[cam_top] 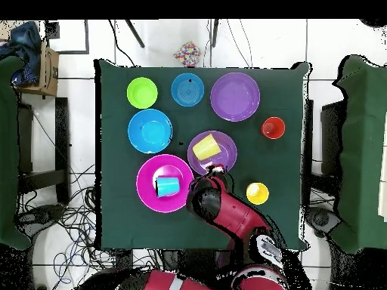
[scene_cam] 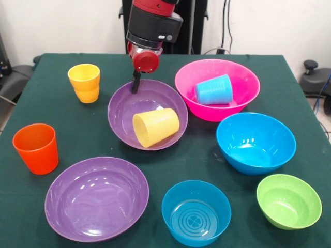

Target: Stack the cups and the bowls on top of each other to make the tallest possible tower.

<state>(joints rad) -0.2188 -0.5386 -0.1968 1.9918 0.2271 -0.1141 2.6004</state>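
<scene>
1. Our gripper [scene_cam: 136, 82] hangs at frame centre-top over the far rim of a purple bowl [scene_cam: 124, 111]; we cannot tell its opening.
2. The pale yellow cup [scene_cam: 155, 126] lies tipped inside that bowl, so unstackable yet.
3. Nothing on the bench [scene_cam: 207, 155] is stacked.

Dark green cloth-covered table [cam_top: 280, 91], red and black robot arm [cam_top: 227, 213] reaching from the near edge to a wide purple plastic bowl [cam_top: 224, 155] holding a tipped pale yellow cup [cam_top: 205, 148], big pink bowl [cam_top: 147, 189] at left holding a light blue cup [cam_top: 167, 186], amber-yellow cup [cam_top: 257, 193] at right, orange cup [cam_top: 273, 128] farther right
</scene>
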